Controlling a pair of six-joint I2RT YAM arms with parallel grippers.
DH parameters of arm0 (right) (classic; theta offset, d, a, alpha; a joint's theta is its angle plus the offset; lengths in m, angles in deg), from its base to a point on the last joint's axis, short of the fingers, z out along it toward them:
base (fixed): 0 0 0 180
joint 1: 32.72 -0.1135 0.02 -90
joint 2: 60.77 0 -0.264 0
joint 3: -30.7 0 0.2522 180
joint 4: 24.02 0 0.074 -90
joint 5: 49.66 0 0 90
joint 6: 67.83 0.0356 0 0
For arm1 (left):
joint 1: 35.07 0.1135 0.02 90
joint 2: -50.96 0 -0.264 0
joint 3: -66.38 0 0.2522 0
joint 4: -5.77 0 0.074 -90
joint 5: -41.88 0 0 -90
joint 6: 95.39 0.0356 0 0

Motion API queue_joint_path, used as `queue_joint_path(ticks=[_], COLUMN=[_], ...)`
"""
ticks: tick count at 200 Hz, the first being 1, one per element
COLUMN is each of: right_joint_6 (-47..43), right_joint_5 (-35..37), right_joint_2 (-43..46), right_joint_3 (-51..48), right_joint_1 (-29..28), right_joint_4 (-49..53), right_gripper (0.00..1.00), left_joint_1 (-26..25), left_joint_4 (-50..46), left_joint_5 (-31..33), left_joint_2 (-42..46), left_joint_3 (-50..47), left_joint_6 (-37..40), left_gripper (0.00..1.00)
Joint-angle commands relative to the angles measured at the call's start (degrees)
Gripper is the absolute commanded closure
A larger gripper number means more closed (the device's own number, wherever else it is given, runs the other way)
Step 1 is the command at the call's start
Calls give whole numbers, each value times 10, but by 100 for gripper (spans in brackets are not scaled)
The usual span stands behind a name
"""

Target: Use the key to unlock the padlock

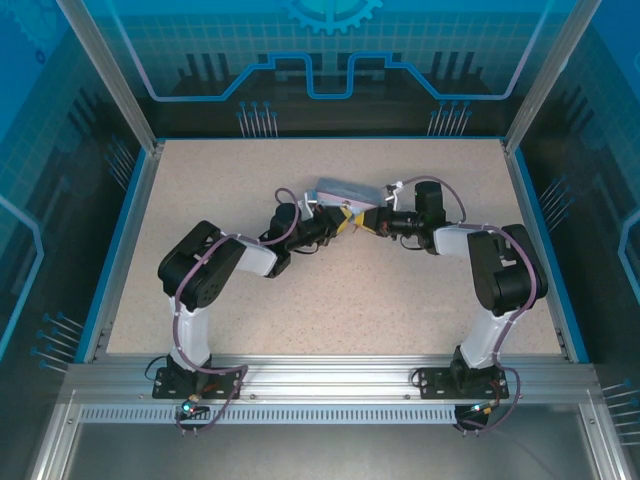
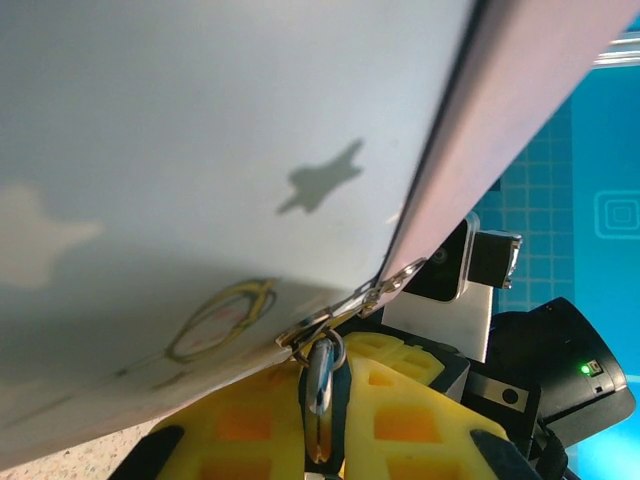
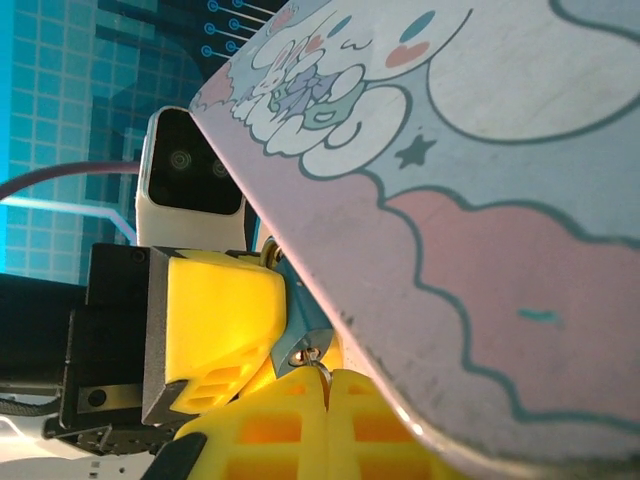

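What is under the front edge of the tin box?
The padlock hangs from the hasp of the tin, pinched in the left gripper. The yellow fingers cover most of its body.

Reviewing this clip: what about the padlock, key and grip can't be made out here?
Right wrist: bluish padlock sits partly behind the tin's edge; whether a key sits in it is hidden by the fingers.
Left wrist: metal piece clamped between yellow fingers, mostly covered; padlock or key, cannot tell.
Top external: both too small where left gripper and right gripper meet.
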Motion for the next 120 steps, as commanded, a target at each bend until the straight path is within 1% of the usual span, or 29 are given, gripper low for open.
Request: queue_joint_path(ticks=[1, 12, 18, 25, 36, 41, 51, 63, 75, 96, 111, 120], right_joint_6=[63, 89, 90, 81, 41, 12, -25, -55, -69, -98, -137, -170], right_joint_5=[30, 26, 28, 35, 52, 65, 74, 82, 81, 94, 112, 131], right_joint_2=[-10, -14, -12, -4, 14, 23, 35, 47, 57, 84, 114, 136], right_joint_3=[17, 19, 17, 9, 4, 4, -8, -22, -40, -75, -93, -99], right_joint_1=[-24, -24, -24, -25, -25, -24, -24, -22, -17, -7, -4, -3], right_joint_4=[-108, -109, -110, -104, -62, -30, 8, 28, 25, 25, 55, 90], right_gripper=[100, 100, 100, 98, 90, 84, 77, 67, 58, 48, 43, 40], left_joint_1=[-53, -53, -53, -53, -53, -51, -50, -47, -43, -39, -36, -35], left_joint_4=[37, 40, 39, 38, 31, 25, 20, 8, -5, -30, -46, -51], left_joint_5=[-144, -140, -137, -132, -117, -112, -98, -86, -74, -60, -55, -51], left_joint_2=[-1, -1, -1, 0, 4, 6, 11, 16, 24, 32, 36, 39], left_joint_3=[1, 0, -1, -3, -9, -11, -16, -19, -21, -19, -14, -13], left_joint_6=[-7, -8, -7, -7, -6, -6, -6, -7, -8, -10, -12, -14], left_gripper=[100, 100, 100, 100, 100, 100, 100, 100, 100, 100, 100, 100])
